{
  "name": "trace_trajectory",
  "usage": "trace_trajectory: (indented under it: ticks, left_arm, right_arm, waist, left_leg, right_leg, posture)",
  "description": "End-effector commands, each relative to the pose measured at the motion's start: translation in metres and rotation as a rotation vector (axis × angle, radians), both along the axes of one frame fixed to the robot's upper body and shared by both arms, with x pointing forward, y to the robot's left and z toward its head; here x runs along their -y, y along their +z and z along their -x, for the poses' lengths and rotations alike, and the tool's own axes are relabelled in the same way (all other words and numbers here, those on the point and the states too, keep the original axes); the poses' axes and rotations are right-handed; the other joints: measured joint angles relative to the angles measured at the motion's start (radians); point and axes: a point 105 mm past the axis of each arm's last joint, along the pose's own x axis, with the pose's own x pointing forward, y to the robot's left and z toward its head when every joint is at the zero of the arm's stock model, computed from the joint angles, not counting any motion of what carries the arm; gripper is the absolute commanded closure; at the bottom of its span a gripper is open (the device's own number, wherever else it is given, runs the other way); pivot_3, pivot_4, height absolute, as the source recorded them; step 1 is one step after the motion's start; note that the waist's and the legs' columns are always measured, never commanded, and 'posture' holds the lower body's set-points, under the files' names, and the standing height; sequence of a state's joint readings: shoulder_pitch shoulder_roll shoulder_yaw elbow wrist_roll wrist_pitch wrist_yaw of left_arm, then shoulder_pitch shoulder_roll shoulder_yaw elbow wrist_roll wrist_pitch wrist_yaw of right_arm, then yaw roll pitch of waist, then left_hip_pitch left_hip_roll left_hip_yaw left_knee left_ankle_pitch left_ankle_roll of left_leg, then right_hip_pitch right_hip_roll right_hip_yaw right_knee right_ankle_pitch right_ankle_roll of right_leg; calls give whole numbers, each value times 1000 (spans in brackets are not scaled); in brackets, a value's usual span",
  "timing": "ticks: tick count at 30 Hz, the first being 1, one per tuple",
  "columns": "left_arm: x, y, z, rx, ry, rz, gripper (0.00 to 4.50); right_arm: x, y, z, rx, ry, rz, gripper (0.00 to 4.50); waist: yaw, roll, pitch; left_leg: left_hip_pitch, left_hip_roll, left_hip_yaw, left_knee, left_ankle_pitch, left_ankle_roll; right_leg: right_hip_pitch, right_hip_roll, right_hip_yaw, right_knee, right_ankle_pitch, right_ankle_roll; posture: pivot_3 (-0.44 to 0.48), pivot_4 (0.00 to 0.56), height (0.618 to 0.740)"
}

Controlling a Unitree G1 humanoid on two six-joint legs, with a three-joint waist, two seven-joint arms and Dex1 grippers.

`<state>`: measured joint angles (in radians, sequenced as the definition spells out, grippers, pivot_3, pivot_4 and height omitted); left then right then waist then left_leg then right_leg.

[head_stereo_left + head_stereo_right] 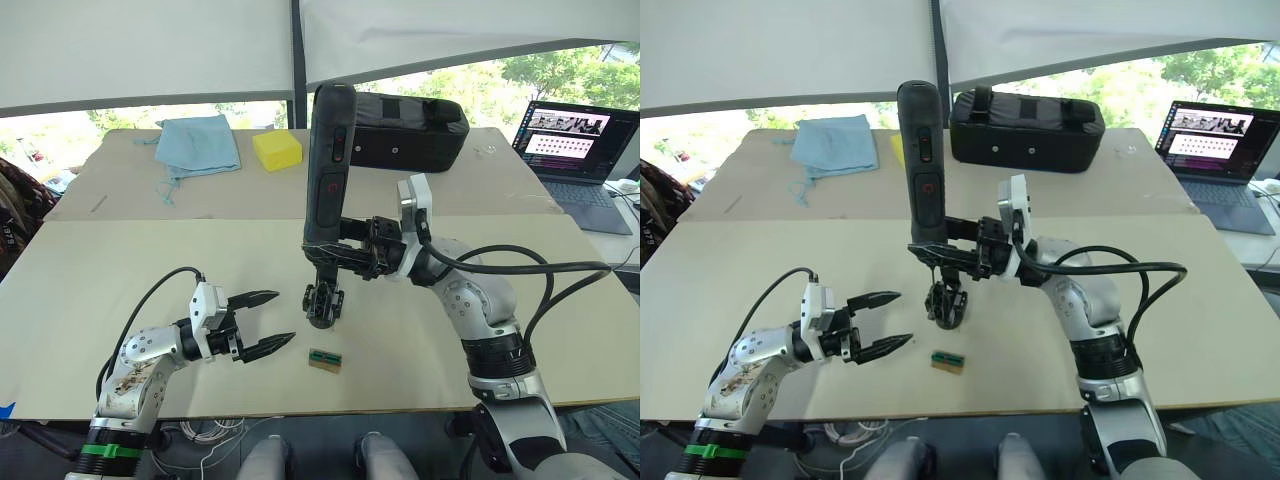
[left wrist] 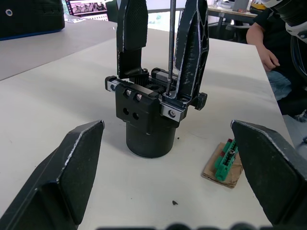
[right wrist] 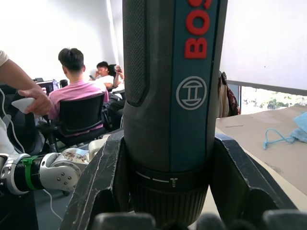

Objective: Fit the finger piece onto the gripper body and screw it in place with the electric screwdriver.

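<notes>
right gripper clamps screwdriver upright so bit drops into screw hole on gripper body, directly below its fingers. left gripper spread wide, empty, just beside body, prob ready to steady. finger piece seems already seated upright on body.

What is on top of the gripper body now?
Two black finger pieces stand upright on the gripper body. The screwdriver, held by the right gripper, has its bit down between them. The screw under the tip cannot be seen.
</notes>
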<state>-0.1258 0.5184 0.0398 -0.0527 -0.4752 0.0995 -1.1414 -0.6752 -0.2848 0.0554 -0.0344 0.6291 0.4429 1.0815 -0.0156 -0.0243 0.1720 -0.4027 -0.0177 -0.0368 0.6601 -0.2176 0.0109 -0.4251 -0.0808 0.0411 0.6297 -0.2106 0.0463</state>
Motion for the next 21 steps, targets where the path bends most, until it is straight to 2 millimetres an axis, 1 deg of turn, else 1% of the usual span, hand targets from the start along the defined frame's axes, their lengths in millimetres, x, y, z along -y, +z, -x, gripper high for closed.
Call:
trace_trajectory:
  ticks: [1, 21]
  left_arm:
    - [5, 13, 0, 49, -19, -2, 0]
    - [9, 17, 0, 38, -13, -2, 0]
  right_arm:
    - [-1, 12, 6, 52, 15, -33, 2597]
    - [-4, 11, 7, 44, 37, -33, 2597]
  waist:
    - [0, 0, 0]
    - [0, 0, 0]
  left_leg:
    - [0, 0, 0, 0, 0, 0]
    - [0, 0, 0, 0, 0, 0]
  right_leg:
    - [0, 0, 0, 0, 0, 0]
    - [0, 0, 0, 0, 0, 0]
  posture:
    - [0, 150, 740]
    - [0, 150, 740]
